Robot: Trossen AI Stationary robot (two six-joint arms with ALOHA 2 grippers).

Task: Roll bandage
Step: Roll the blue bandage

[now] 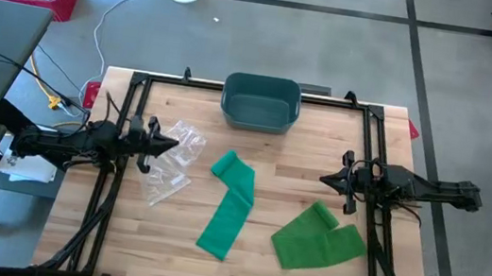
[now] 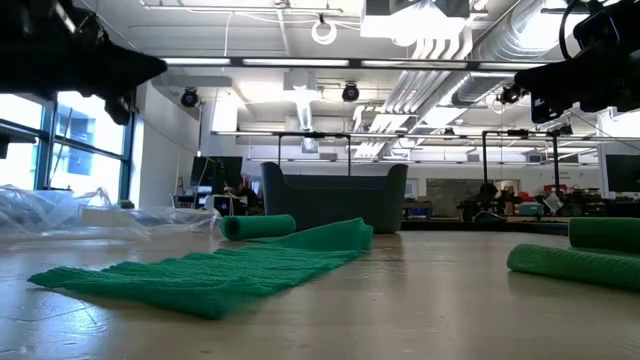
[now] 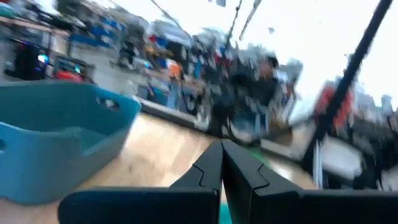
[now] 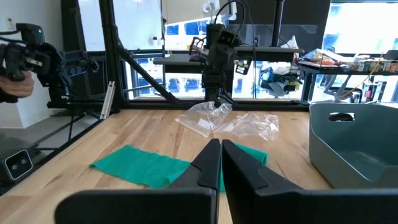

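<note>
Wooden table (image 1: 310, 156) carries our landmark, the teal bin (image 1: 261, 101) at its far edge. Nearer than the bin we see one green bandage (image 1: 228, 202) half unrolled, another (image 1: 317, 238) rightward. Left gripper (image 1: 172, 144) and right gripper (image 1: 324, 178): jaws shut, empty.

"What did the left arm's wrist camera catch?"

"The left gripper (image 3: 222, 163), fingers pressed together, hung above the wooden table (image 3: 163, 144). A blue-green bin (image 3: 59, 140) stood nearby, and a blurred workshop lay beyond."
</note>
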